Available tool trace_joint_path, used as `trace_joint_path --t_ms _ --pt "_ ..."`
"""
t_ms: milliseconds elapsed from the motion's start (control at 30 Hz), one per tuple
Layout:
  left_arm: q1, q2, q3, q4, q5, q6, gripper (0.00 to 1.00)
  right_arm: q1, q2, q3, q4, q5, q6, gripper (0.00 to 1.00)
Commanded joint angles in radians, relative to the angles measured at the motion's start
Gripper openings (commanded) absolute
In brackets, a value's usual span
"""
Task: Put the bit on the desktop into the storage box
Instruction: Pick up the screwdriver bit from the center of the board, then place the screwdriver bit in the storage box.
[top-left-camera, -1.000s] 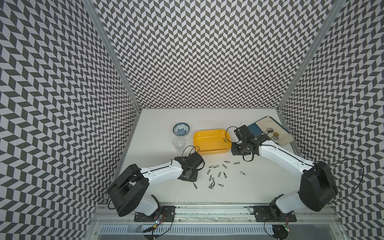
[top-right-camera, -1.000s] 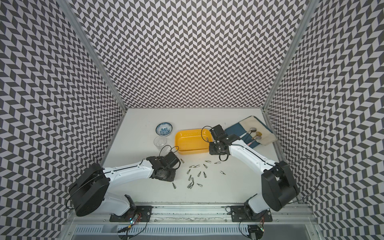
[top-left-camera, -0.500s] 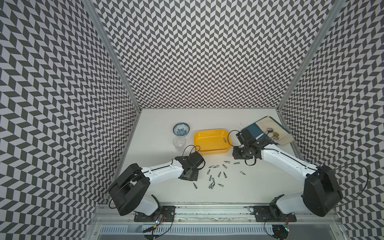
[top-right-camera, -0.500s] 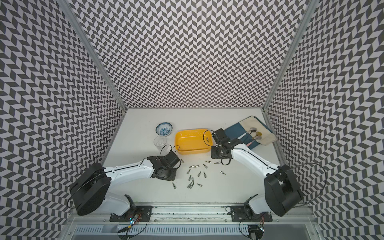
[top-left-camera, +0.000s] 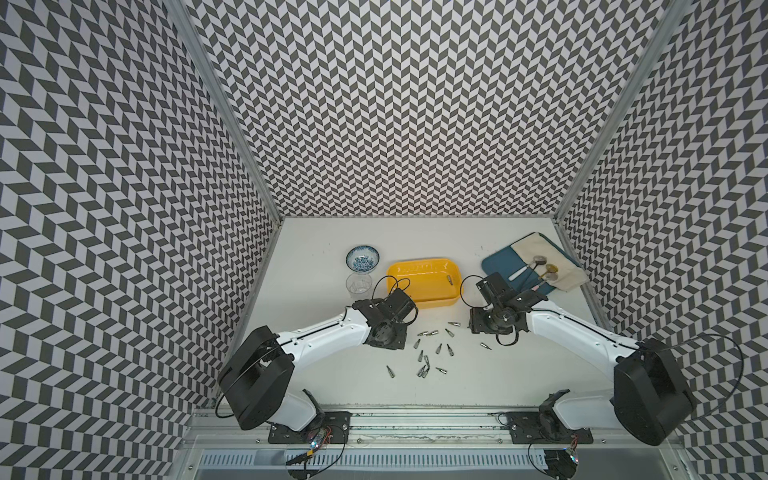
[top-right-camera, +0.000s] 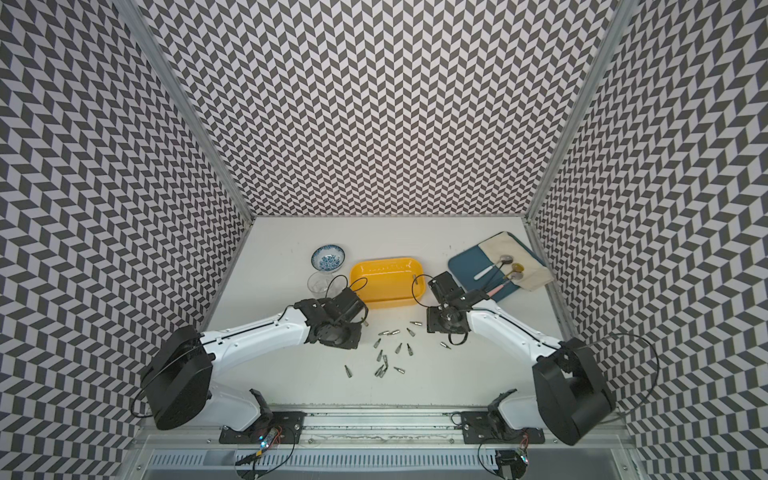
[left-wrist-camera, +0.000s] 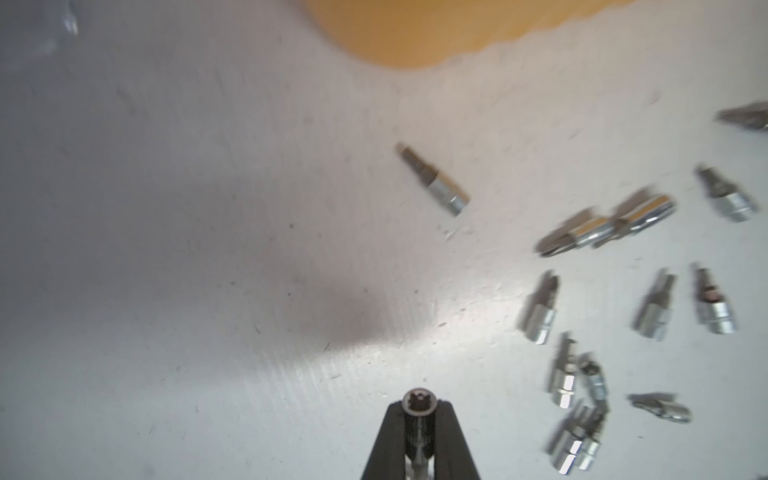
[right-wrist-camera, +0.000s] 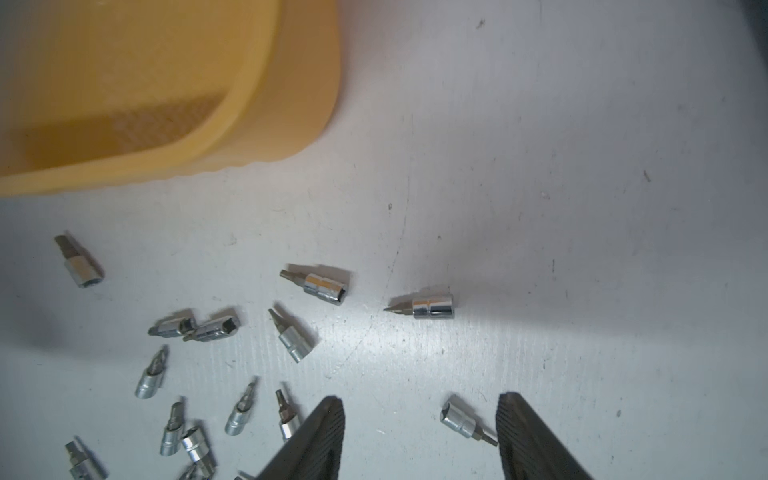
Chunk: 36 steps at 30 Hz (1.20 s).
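A silver held bit (left-wrist-camera: 419, 405) stands end-on in the left gripper (left-wrist-camera: 420, 415), whose black fingers (left-wrist-camera: 390, 436) are pressed together on it just above the white table (left-wrist-camera: 166, 249). In both top views, that arm's wrist hangs just in front of the front left corner of the yellow storage box (top-left-camera: 415, 291) (top-right-camera: 382, 291). The box sits mid-table, toward the back edge. A stored bit (top-left-camera: 449, 278) (top-right-camera: 414, 277) lies inside the box near its right wall.

The loose bits (top-left-camera: 421, 355) (top-right-camera: 379, 355) lie scattered on the table in front of the box, between the two arms and toward the front edge. Most are on their sides and a few touch each other.

The right gripper (right-wrist-camera: 420, 405) hangs low over the right end of that scatter with its ribbed fingers (right-wrist-camera: 328, 428) spread wide. A stray bit (right-wrist-camera: 467, 424) lies flat between them. Its tip is just beside one finger, though whether they touch cannot be told. In both top views, this wrist stands near the box's front right corner.

A patterned bowl (top-left-camera: 363, 258) and a clear cup (top-left-camera: 358, 284) stand just left of the box. A blue tray (top-left-camera: 496, 266) carrying a cloth (top-left-camera: 536, 245) and spoons (top-left-camera: 539, 260) lies at the back right corner of the table.
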Motion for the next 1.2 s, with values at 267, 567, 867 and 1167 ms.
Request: trace_joint_path --t_ms 267,567,867,1167 --pt "0.050 0.153 0.364 -0.109 -0.002 0.168 0.00 -0.004 -0.025 0.005 0.056 0.013 0.031 0.63" --pt "0.145 0.412 0.621 -0.085 0.035 0.276 0.00 -0.004 -0.040 0.020 0.038 -0.007 0.038 0.62" --pt "0.199 0.623 0.802 -0.081 0.018 0.344 0.00 -0.006 -0.035 -0.002 0.054 -0.022 0.038 0.62" --pt "0.218 0.719 0.846 -0.051 0.015 0.367 0.00 -0.006 -0.009 -0.012 0.054 -0.026 0.026 0.62"
